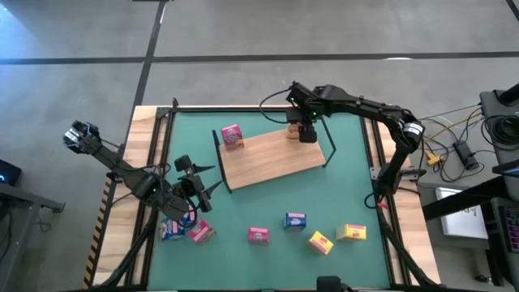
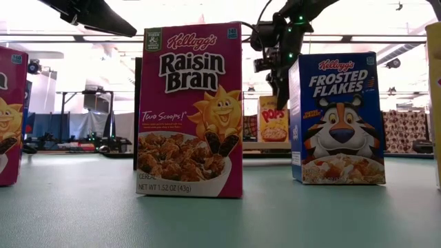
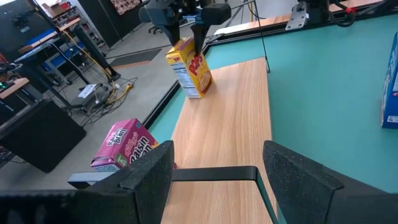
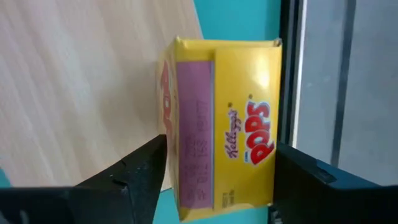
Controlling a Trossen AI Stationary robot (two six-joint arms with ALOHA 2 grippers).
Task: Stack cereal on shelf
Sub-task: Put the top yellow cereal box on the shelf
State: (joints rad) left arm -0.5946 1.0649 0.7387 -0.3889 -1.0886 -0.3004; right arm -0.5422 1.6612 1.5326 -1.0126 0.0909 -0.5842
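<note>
The right gripper (image 1: 306,130) is open around a yellow "Kellogg's Pops" box (image 4: 224,118) on the shelf (image 1: 272,158). The left gripper (image 1: 197,186) is hovering near, fingers spread and holding nothing.

Green table mat (image 1: 349,195), loose cables (image 1: 454,138) beside the table's right edge.

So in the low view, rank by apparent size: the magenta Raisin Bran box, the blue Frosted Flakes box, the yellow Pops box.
1. Magenta Raisin Bran box, nearest the camera.
2. Blue Frosted Flakes box.
3. Yellow Pops box, far back.
Distance drives this ranking; true sizes may match.
</note>
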